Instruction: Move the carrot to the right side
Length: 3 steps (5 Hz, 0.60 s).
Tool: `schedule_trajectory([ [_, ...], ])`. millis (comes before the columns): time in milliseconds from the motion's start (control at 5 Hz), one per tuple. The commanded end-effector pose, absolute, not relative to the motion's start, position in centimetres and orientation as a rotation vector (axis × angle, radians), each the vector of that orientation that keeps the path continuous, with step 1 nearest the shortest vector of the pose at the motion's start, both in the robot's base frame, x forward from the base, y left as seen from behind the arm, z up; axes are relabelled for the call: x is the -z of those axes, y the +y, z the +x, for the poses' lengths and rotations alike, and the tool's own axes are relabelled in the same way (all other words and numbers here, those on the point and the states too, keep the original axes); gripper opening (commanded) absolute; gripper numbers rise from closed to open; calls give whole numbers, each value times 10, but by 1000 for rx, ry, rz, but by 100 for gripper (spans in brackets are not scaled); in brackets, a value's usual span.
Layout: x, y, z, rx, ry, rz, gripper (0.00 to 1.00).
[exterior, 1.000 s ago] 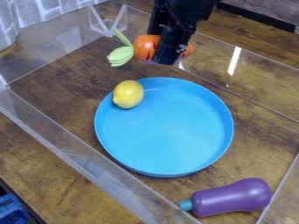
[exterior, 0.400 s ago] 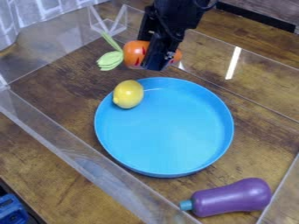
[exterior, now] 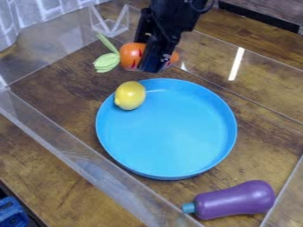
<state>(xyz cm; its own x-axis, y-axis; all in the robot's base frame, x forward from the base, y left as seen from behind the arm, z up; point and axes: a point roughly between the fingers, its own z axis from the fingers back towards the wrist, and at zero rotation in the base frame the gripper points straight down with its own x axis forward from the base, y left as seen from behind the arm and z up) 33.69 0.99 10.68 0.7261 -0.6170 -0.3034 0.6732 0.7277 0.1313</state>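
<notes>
The carrot (exterior: 128,57) is a small orange toy with a pale green leafy top (exterior: 108,62). It hangs above the wooden table, beyond the far left rim of the blue plate (exterior: 178,146). My black gripper (exterior: 151,55) comes down from the top of the view and is shut on the carrot's orange body. The leafy end sticks out to the left of the fingers.
A round yellow lemon (exterior: 129,95) lies on the plate's left side. A purple eggplant (exterior: 233,199) lies on the table at the front right. Clear plastic walls (exterior: 53,133) enclose the table on the left and front.
My gripper has moved left and slightly down in the view with the carrot held in it. The lemon, plate and eggplant have not moved.
</notes>
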Motion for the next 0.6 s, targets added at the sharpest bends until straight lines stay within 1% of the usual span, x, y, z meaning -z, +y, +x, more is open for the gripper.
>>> schedule_trajectory([
  [0, -122, 12, 341, 716, 186, 257, 0],
  [400, -121, 10, 343, 739, 175, 262, 0],
])
